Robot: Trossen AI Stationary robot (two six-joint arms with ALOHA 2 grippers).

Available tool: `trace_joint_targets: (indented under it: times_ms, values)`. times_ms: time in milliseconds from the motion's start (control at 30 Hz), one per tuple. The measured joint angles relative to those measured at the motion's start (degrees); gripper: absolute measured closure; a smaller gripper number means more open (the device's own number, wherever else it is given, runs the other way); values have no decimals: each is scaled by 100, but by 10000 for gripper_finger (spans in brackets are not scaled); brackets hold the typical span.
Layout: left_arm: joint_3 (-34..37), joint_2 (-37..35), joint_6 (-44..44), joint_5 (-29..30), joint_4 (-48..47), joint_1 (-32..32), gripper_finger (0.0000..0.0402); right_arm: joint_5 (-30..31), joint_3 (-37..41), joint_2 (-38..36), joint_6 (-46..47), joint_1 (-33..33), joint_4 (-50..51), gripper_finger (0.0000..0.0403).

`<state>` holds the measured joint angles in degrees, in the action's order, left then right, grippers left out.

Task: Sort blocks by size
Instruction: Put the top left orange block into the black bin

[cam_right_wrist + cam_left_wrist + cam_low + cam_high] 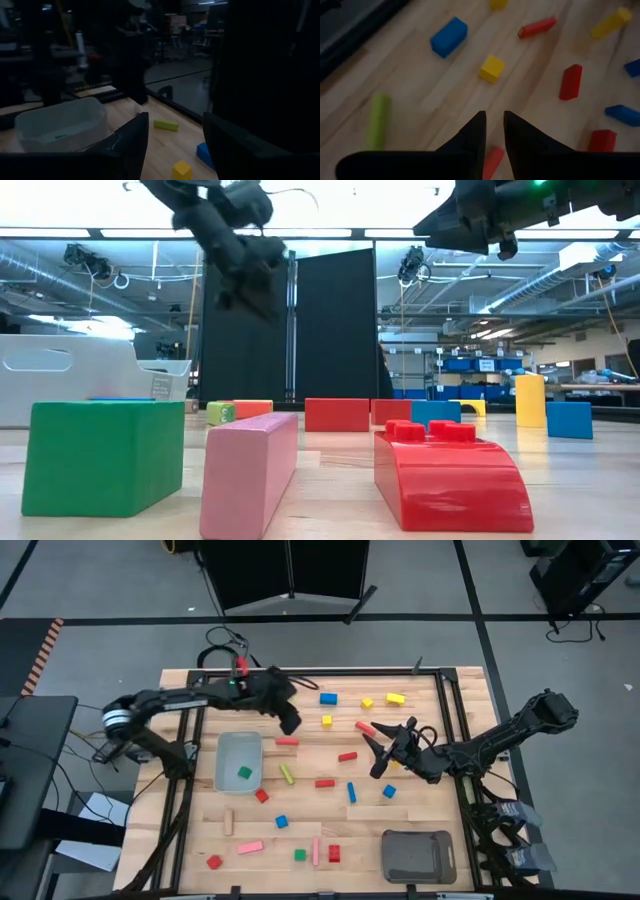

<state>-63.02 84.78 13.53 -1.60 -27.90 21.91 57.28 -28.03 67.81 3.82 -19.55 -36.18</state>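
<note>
Blocks lie scattered on the wooden table point(420, 815): red, blue, yellow, green, pink and plain wood cubes and bars. A green cube point(244, 772) lies in the pale tray point(225, 745). My left gripper point(291, 726) point(494, 125) hangs above a red bar point(287, 741) point(492, 159) just beyond the tray's far right corner, its fingers a narrow gap apart with nothing between them. My right gripper point(374, 758) point(172, 142) stands open and level at the table's middle, beside a red block point(366, 727), holding nothing.
A grey tray point(418, 855) sits at the near right corner. Close to the near edge lie a green cube point(105, 455), a pink bar point(250, 470) and a red piece point(450, 475). Black rails point(448, 730) frame the table's sides.
</note>
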Motion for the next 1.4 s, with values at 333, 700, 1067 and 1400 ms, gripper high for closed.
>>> trace_joint_targets:
  times_ms: [333,700,1067,1400]
  values:
    - [-234,755,-655,874,859,-919,325,-342,0,-570,-511,-146,322,210]
    - [588,-77,-722,1268,965,-1641,325,-314,-2,-1969,180,-450,2476,213]
    - [1021,-91,-429,1218,560,-1259,325,-321,-2,-2017,256,-357,2639,204]
    - [787,-46,-715,1086,-386,-826,325,-407,-2,-2011,266,-356,2550,209]
